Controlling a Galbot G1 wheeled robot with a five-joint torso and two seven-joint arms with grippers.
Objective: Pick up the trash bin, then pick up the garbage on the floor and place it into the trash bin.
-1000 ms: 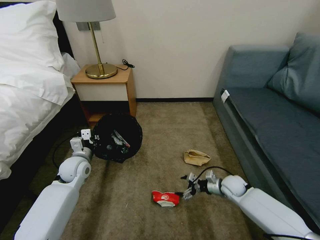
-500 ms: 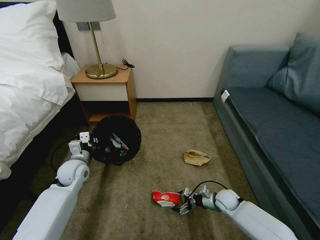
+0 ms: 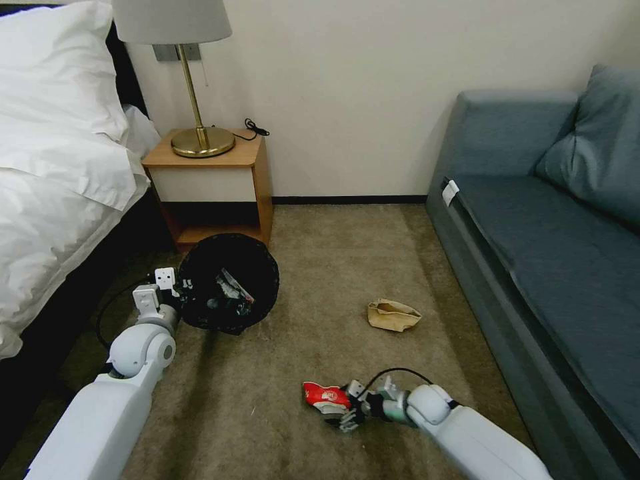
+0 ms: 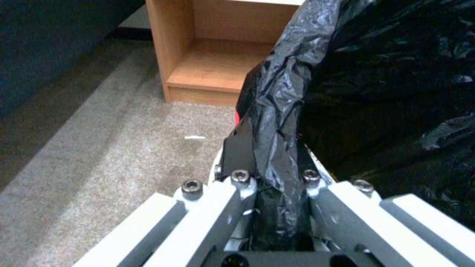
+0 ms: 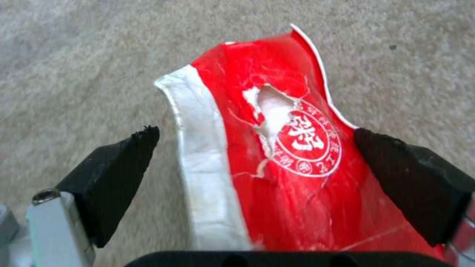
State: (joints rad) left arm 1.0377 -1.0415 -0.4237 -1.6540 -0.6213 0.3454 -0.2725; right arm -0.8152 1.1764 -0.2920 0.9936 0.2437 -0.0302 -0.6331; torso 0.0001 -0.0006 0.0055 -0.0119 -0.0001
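The trash bin (image 3: pixel 228 283), lined with a glossy black bag, hangs in front of the nightstand with my left gripper (image 3: pixel 179 288) shut on its rim. The left wrist view shows the gripper (image 4: pixel 271 178) clamping the black liner (image 4: pixel 376 92). Some garbage (image 3: pixel 232 288) lies inside the bin. A red-and-white packet (image 3: pixel 325 397) rests on the carpet. My right gripper (image 3: pixel 343 413) is low at the packet's edge. In the right wrist view it (image 5: pixel 262 178) is open, one black pad (image 5: pixel 118 174) on each side of the packet (image 5: pixel 287 148). A brown paper bag (image 3: pixel 393 315) lies farther back.
A bed (image 3: pixel 53 200) runs along the left and a blue sofa (image 3: pixel 547 253) along the right. A wooden nightstand (image 3: pixel 213 180) with a brass lamp (image 3: pixel 200 140) stands against the wall behind the bin. Open carpet (image 3: pixel 320 267) lies between them.
My right gripper has dropped and slid left toward the red-and-white packet, which now sits between its open fingers. The left arm and the bin have sunk slightly.
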